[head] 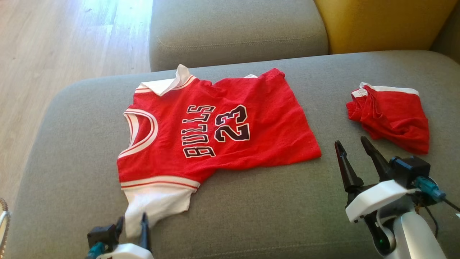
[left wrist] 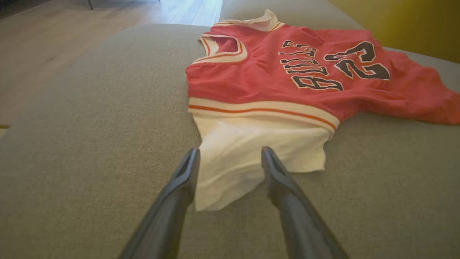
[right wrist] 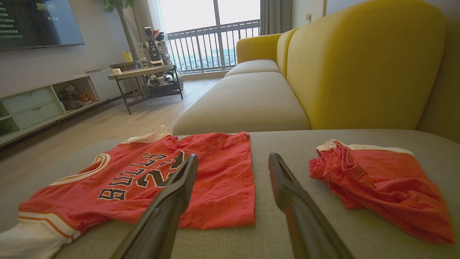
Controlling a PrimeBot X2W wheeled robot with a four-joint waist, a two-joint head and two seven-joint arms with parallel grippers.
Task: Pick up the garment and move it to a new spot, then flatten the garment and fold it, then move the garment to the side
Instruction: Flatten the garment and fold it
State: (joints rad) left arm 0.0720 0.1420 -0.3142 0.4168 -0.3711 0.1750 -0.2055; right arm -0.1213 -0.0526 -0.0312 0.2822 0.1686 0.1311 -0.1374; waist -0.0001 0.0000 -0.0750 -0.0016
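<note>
**Jersey flat on the sofa, both sets of fingers apart**

The red jersey (head: 215, 133) lies spread face up on the grey sofa (head: 269, 201), number and lettering showing, collar toward the robot's left. At the near edge, the left gripper (head: 132, 219) sits low with its fingers spread either side of the white sleeve (left wrist: 237, 144), not pinching it. The right gripper (head: 350, 141) hovers past the jersey's hem, fingers wide apart and empty. Red shorts (head: 391, 118) lie crumpled off to the right.
</note>
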